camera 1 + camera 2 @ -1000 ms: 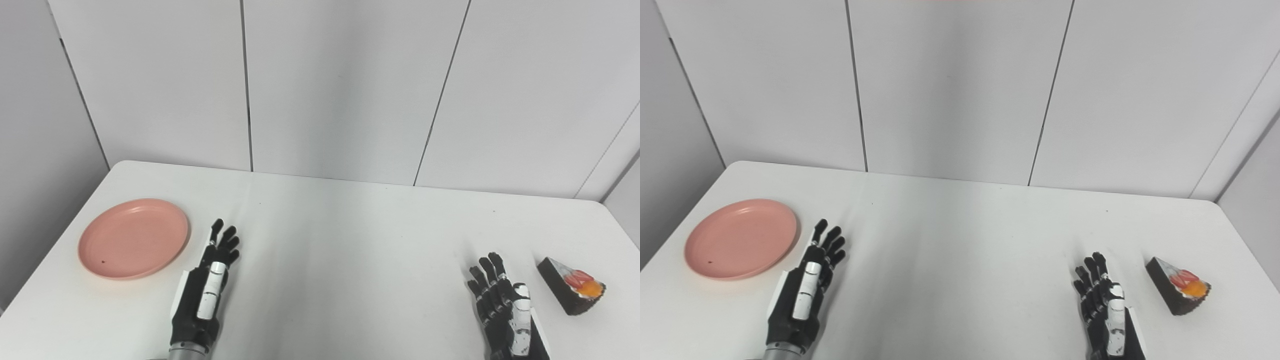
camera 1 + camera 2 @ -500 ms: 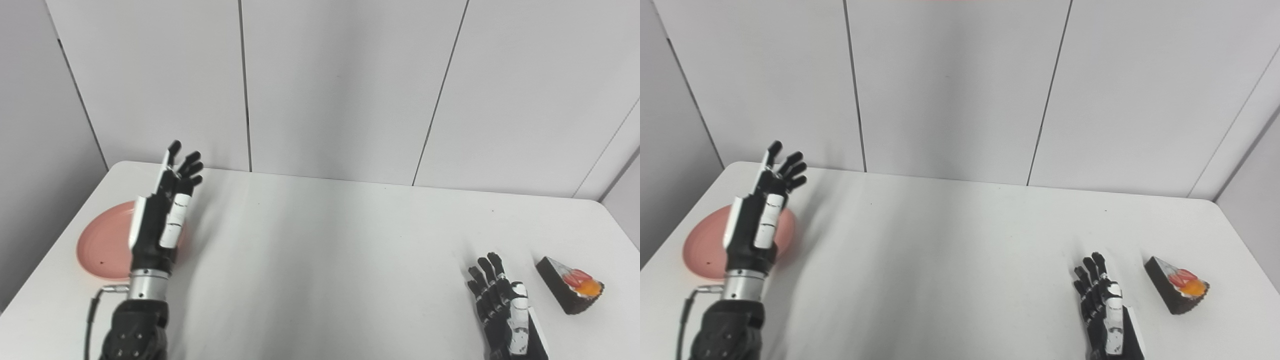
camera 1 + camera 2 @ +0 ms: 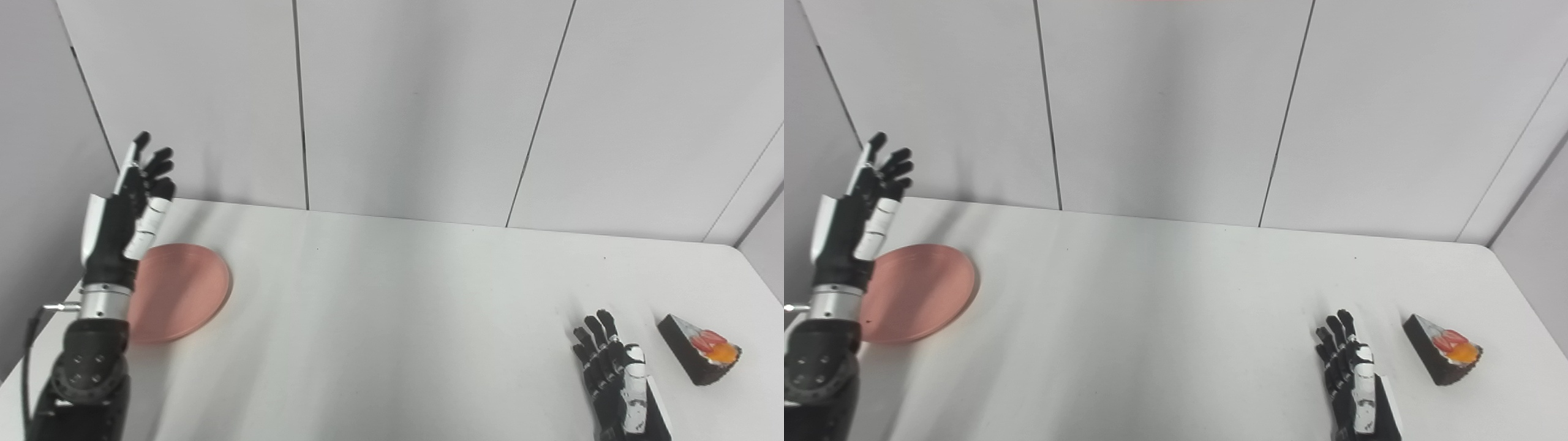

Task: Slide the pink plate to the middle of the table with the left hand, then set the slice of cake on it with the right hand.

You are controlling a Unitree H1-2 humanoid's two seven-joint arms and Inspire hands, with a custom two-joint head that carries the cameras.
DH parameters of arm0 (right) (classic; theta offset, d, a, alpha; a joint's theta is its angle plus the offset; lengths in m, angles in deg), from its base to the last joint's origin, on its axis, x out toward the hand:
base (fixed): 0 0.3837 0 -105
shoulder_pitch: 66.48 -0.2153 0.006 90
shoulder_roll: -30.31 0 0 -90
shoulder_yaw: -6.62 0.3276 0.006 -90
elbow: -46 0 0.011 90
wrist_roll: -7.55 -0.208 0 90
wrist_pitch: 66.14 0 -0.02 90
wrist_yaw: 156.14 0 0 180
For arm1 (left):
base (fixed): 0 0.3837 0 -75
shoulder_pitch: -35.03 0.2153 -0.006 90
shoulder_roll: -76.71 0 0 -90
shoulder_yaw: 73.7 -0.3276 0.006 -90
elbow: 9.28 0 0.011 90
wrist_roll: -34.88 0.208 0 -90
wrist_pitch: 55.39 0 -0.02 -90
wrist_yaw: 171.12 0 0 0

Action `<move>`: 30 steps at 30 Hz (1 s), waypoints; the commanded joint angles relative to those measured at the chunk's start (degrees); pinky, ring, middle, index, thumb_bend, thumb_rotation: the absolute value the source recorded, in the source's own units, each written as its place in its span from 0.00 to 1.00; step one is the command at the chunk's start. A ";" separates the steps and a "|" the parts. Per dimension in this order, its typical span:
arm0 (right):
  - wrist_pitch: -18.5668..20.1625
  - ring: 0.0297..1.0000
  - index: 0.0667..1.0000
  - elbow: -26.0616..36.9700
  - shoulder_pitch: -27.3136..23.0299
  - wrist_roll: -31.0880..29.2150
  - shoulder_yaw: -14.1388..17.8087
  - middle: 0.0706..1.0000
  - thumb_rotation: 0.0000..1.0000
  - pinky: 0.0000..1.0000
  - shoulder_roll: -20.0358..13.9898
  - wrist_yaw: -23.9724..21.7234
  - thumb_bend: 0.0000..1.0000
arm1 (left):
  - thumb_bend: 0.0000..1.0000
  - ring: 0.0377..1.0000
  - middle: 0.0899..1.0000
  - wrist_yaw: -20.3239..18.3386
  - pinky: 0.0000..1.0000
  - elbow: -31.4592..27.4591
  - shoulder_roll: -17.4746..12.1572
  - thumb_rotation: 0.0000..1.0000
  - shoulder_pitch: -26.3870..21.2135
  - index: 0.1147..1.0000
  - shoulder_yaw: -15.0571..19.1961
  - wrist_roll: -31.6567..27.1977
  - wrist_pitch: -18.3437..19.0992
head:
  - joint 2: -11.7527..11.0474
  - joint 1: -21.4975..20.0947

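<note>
L hand [image 3: 125, 211] raised high on upright forearm, fingers spread & pointing up, holding nothing. R hand [image 3: 615, 373] low near bottom edge, palm inward, fingers apart & extended fwd, also empty.

You are working in what looks like a robot test cell or lab, not a home. A plain white table [image 3: 398, 294] with rounded corners stands against bare pale grey wall panels [image 3: 416, 104], split by thin dark vertical seams, which close in on the far, left and right sides.
</note>
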 commanded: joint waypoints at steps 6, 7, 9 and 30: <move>0.35 0.96 0.98 -0.54 0.75 0.11 -0.39 0.97 1.00 1.00 0.64 0.30 0.73 | 0.80 0.87 0.89 0.26 0.82 9.87 -5.66 0.93 -5.04 0.94 1.31 -1.51 -5.62 | 0.11 -0.11; 0.43 0.95 0.98 -0.40 0.78 0.30 -0.45 0.97 1.00 1.00 0.66 0.41 0.74 | 0.80 0.87 0.89 -0.18 0.84 11.69 -6.20 0.93 -5.56 0.94 1.68 -2.52 -6.03 | 0.17 -0.12; 0.46 0.95 0.98 -0.27 0.77 0.53 -0.46 0.97 1.00 1.00 0.75 0.56 0.74 | 0.82 0.89 0.90 -1.18 0.86 14.91 -6.94 0.91 -6.61 0.93 2.45 -5.11 -6.54 | 0.21 -0.13; 2.08 0.95 0.97 1.75 1.60 0.45 -0.40 0.95 1.00 1.00 0.09 0.98 0.74 | 0.92 0.89 0.88 -11.04 0.82 38.71 -8.51 0.93 -11.11 0.94 8.36 -22.55 -6.24 | 1.95 -0.70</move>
